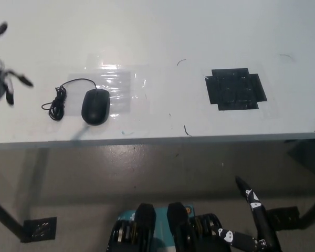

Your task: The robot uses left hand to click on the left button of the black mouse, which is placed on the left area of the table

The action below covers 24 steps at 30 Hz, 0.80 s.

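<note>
Approach step: left hand (2, 79), fingers spread, hovers left of the black mouse (96, 106); next, reach its left button.

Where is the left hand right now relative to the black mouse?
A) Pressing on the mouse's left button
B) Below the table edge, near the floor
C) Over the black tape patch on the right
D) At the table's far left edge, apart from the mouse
D: the left hand shows blurred at the picture's far left edge, with the coiled cable between it and the black mouse, which it does not touch.
</note>
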Motion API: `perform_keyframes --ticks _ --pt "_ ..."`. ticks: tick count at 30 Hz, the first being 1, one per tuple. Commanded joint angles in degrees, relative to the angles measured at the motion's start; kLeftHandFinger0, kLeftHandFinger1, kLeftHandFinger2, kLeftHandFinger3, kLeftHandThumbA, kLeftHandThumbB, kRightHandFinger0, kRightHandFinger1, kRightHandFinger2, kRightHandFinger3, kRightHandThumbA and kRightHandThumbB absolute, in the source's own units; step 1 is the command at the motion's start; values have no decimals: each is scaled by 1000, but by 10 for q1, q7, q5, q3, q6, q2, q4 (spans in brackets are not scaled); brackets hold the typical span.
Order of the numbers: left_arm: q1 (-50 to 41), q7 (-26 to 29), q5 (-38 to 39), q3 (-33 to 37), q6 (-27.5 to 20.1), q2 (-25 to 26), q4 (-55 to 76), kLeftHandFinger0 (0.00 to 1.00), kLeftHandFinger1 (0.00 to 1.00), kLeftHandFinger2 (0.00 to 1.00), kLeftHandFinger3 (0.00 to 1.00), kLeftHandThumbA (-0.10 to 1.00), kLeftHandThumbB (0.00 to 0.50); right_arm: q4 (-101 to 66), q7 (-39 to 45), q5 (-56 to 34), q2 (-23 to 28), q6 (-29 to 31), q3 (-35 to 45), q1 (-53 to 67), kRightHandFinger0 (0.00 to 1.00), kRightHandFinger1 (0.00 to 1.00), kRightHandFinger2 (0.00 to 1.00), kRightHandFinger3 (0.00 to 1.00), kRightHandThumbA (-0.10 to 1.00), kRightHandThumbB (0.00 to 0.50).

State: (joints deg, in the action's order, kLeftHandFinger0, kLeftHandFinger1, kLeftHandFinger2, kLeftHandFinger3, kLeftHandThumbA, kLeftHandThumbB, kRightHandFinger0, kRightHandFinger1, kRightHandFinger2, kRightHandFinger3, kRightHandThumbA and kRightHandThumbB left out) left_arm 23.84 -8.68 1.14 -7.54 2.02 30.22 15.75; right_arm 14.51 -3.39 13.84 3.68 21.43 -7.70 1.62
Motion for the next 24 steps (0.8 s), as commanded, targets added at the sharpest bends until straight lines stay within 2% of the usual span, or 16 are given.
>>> perform_keyframes --ticks 1,3,5,7,8,9,12,15,20,23,24 --pt "224 -238 111 90 246 137 -127 88 220 482 1000 1000 313 -19 -6 -9 4 11 14 -16 1000 1000 1000 1000 1000 42" --pt "262 -268 114 129 249 147 -184 96 201 479 1000 1000 356 -19 -5 -9 4 10 14 -16 1000 1000 1000 1000 1000 45" --pt "311 -305 123 178 249 157 -255 13 149 459 1000 1000 408 -17 -6 -9 4 9 14 -16 1000 1000 1000 1000 1000 51" --pt "350 -331 114 217 249 157 -303 10 165 479 1000 1000 405 -19 -7 -10 6 10 17 -14 1000 1000 1000 1000 1000 50" --pt "367 -351 95 226 249 153 -326 82 237 535 1000 1000 382 -19 -6 -10 7 11 16 -14 1000 1000 1000 1000 1000 48" --pt "383 -368 85 234 249 149 -349 81 252 547 1000 1000 368 -20 -5 -11 8 11 16 -15 1000 1000 1000 1000 1000 38" --pt "425 -395 39 261 249 139 -401 99 293 564 1000 1000 382 -21 -7 -7 8 10 17 -18 1000 1000 1000 1000 1000 39" --pt "460 -411 4 297 249 133 -442 11 144 457 1000 1000 353 -22 -5 -11 8 10 17 -19 1000 1000 1000 1000 1000 44" --pt "511 -461 -42 359 249 119 -522 0 126 492 1000 1000 311 -27 -3 -8 9 4 18 -17 1000 1000 1000 1000 1000 55" --pt "535 -486 -61 397 249 112 -562 1 181 576 1000 1000 336 -33 2 -13 10 -2 19 -18 1000 1000 1000 1000 1000 53" --pt "540 -488 -62 401 249 109 -574 0 186 587 1000 1000 369 -33 3 -15 11 -1 19 -19 1000 1000 1000 1000 1000 49"
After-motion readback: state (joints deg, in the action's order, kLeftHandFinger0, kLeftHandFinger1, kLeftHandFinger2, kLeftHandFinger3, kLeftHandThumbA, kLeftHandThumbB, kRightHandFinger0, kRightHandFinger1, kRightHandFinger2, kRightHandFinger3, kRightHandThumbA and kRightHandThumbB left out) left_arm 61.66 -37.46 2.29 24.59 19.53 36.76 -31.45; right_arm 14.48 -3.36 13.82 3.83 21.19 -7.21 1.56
